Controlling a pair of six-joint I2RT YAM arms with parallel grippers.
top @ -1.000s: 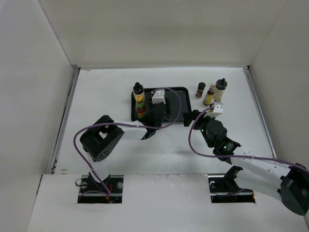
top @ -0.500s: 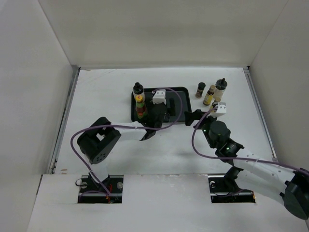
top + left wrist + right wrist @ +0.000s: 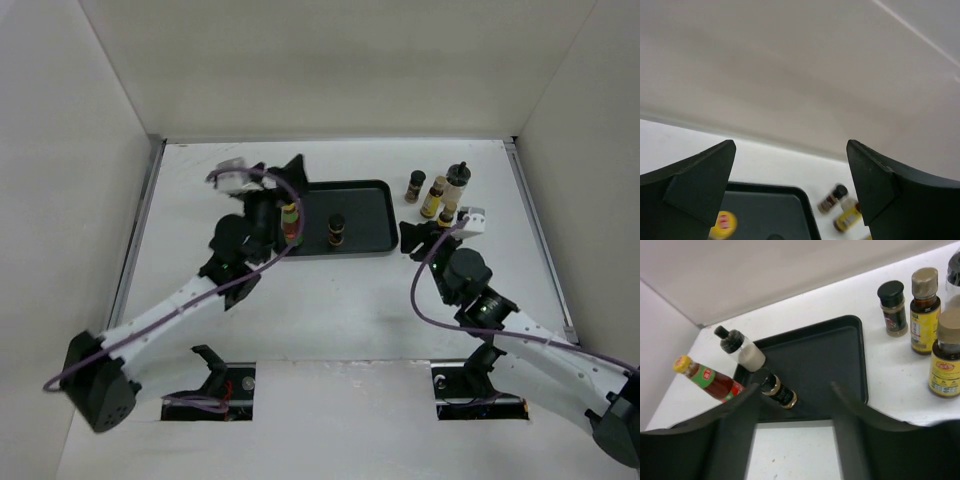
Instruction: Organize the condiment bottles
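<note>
Looks bright and even, lit from above; throws only faint, soft shadows beside the bottles (image 3: 434,196) on the white table (image 3: 340,290). Looks hazy in the left wrist view, left pincer (image 3: 790,147) dark and sharp. Blurs the right pincer (image 3: 795,386) up close, renders bottles crisp, leaves a dull sheen on the tray (image 3: 825,355).

Bottles (image 3: 778,390) on tray (image 3: 825,360) — others rightward

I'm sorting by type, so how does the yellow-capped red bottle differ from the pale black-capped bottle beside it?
The red bottle has a yellow cap; the pale bottle has a black one. The red bottle is slimmer with a green label; the pale bottle is stouter and white-bodied. Both stand at the black tray's left end.
</note>
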